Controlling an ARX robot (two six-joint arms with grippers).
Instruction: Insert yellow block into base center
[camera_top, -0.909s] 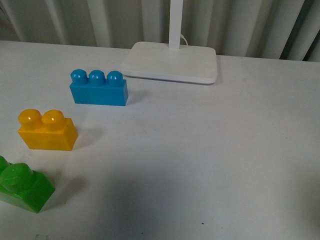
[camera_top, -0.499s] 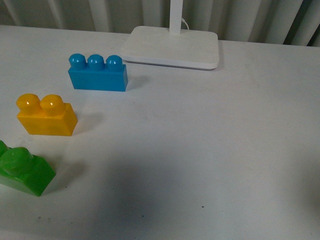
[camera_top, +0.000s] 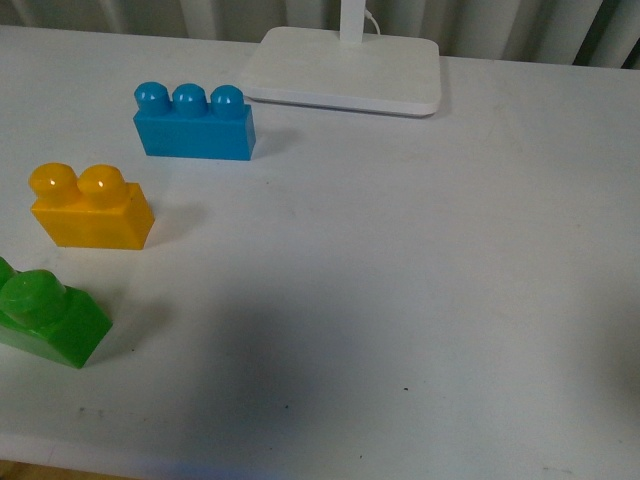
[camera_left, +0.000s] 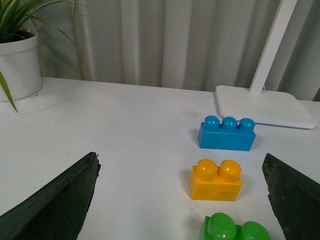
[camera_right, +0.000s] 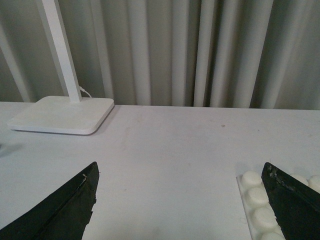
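Yellow block (camera_top: 90, 207) sitting upright on table (camera_top: 420, 260), left side, between blue brick (camera_top: 193, 125) and green brick (camera_top: 45, 318), touching neither. Base (camera_right: 255, 205) lying on table, partly hidden by right gripper's (camera_right: 180, 170) finger. Left gripper (camera_left: 180, 159) hanging above the table with its jaws spread wide, holding nothing; right likewise. Lamp foot (camera_top: 345, 68) standing at far edge.
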